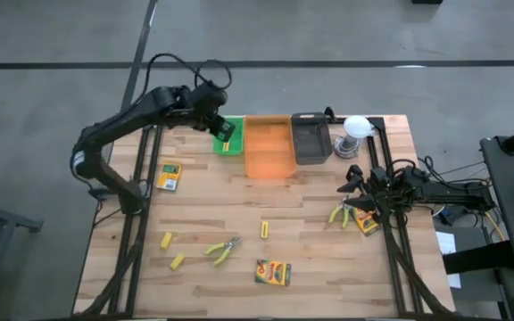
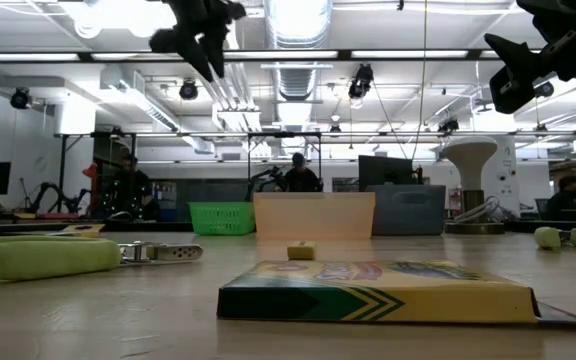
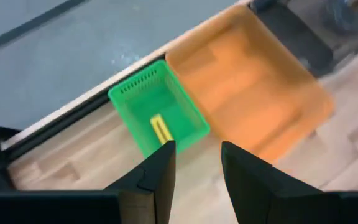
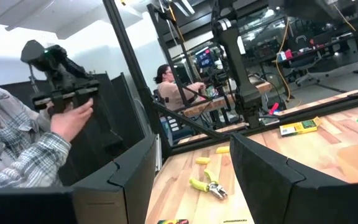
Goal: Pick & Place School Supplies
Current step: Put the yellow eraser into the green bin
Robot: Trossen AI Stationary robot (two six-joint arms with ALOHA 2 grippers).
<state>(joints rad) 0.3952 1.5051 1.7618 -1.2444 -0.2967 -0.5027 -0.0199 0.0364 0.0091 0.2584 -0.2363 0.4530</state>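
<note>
- The left end effector (image 1: 224, 130) hangs above the green tray (image 3: 157, 118) at the far edge of the worktop (image 1: 310, 223); its two dark fingers (image 3: 160, 171) stand apart with nothing between them.
- A short yellow block (image 3: 160, 129) lies inside the green tray, directly below and just ahead of the left end effector's fingertips.
- The orange tray (image 1: 269, 147) sits just beside the green tray, on the side away from the left arm's base, and the black tray (image 1: 310, 138) follows it, then a white round object (image 1: 355, 131).
- The right end effector (image 1: 352, 180) hovers near the worktop's right edge, its fingers apart and empty, raised clear of the surface in the low view.
- Just beside the right end effector, toward the near edge, lie a yellow-handled plier tool (image 1: 339, 214) and a crayon box (image 1: 367, 223).
- Well apart from both end effectors, toward the near edge, rest a second plier tool (image 1: 223, 251), another crayon box (image 1: 273, 272), and three small yellow blocks (image 1: 166, 239).
- A third crayon box (image 1: 169, 176) lies near the left arm, between its base and the green tray.
- In the right wrist view, a person's hand (image 4: 72, 121) holds a dark device beyond the worktop.
</note>
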